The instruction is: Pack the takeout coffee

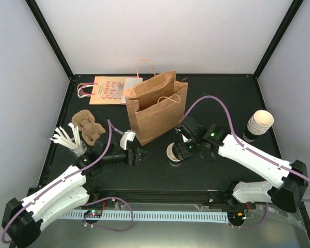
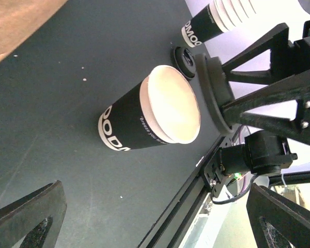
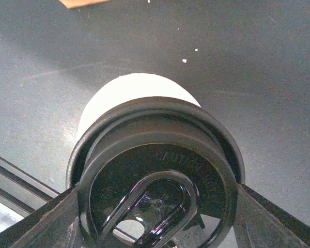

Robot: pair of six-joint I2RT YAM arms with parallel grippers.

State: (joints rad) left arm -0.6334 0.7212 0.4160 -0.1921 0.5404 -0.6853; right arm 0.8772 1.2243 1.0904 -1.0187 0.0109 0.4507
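Observation:
The takeout coffee is a black paper cup (image 1: 173, 153) with white lettering and a cream inside. It stands open-topped on the dark table in front of the brown paper bag (image 1: 155, 106). My right gripper (image 1: 188, 147) is shut on a round black lid (image 2: 214, 93), held tilted at the cup's (image 2: 144, 119) rim on the right. In the right wrist view the lid (image 3: 160, 175) sits between both fingers and covers most of the cream cup mouth (image 3: 139, 88). I cannot tell if lid and rim touch. My left gripper (image 1: 142, 155) stands open and holds nothing, left of the cup.
A nested stack of cream cups (image 1: 259, 124) stands at the right. Brown pulp trays (image 1: 89, 126) and white sticks (image 1: 67, 139) lie at the left. A flat paper bag with pink lettering (image 1: 111, 90) lies at the back. The table's front rail (image 2: 196, 196) runs close to the cup.

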